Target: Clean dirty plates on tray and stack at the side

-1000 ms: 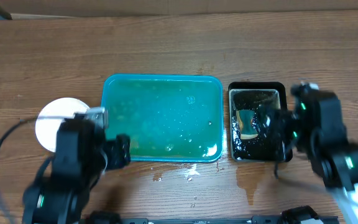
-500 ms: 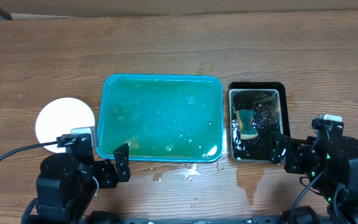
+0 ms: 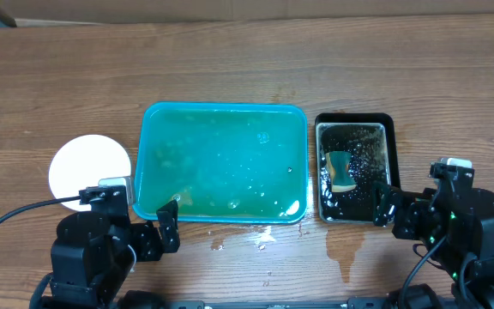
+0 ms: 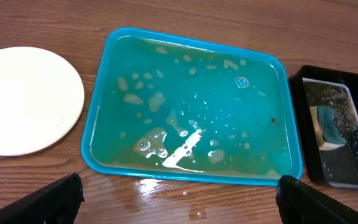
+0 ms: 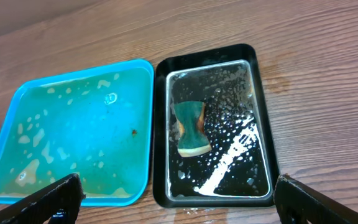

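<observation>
tray: bore no legible text
plate: blank, nothing readable
black tray: showed no readable label

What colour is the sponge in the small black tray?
Sponge: teal-green with a tan edge; the right wrist view shows it best.

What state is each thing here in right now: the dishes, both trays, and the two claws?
plate, on the table left of the tray, top face white and clean
tray, no plates on it, wet with cloudy water
black tray, wet, holding the sponge
sponge, lying in the black tray, untouched
table, puddle in front of the trays
left gripper, open, empty
right gripper, open, empty
</observation>
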Tool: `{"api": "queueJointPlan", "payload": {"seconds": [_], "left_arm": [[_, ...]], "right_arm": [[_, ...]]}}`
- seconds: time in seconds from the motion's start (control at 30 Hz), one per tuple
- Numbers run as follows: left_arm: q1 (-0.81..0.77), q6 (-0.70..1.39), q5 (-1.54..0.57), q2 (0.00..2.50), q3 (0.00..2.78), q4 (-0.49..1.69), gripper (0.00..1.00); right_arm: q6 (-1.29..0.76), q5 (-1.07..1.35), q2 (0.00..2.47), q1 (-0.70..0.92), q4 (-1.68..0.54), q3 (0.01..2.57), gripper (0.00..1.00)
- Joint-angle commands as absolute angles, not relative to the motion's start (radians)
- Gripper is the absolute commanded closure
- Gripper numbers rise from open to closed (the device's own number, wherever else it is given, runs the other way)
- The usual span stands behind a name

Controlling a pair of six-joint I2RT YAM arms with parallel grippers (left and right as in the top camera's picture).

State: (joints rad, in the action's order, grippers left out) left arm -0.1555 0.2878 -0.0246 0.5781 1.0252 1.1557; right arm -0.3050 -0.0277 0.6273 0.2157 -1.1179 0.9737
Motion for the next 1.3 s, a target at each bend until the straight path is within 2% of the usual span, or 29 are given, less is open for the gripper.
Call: {"api": "queueJointPlan", "payload": {"seconds": [0.0,0.17,0.37,0.77,0.97,1.1,1.27], "left_arm": [[-0.156,0.276,-0.011,0.576,1.017,1.156,0.0],[-0.156,0.276,-0.011,0.576,1.017,1.156,0.0],[-0.156,0.276,-0.011,0.576,1.017,1.156,0.0],[-0.156,0.276,-0.011,0.576,1.017,1.156,0.0],[-0.156,0.276,-0.011,0.576,1.017,1.156,0.0],[-0.156,0.276,-0.011,0.576,1.017,1.156,0.0],[-0.156,0.276,-0.011,0.576,1.017,1.156,0.0]], "right_arm": [[-0.261,-0.079,0.615,0.213,-1.11,0.968,0.0],[-0.252,-0.078,0.546,0.178,-1.059,0.958,0.0],[-0.228,-0.042,0.376,0.103,-0.851,0.814,0.0],[-0.229,0.092,0.009,0.031,-0.265,0.309,0.0],[-0.2,0.084,0.003,0.028,-0.007,0.157,0.0],[-0.167,0.085,0.003,0.015,0.048,0.061,0.0],[-0.138,0.126,0.003,0.004,-0.002,0.008,0.0]]}}
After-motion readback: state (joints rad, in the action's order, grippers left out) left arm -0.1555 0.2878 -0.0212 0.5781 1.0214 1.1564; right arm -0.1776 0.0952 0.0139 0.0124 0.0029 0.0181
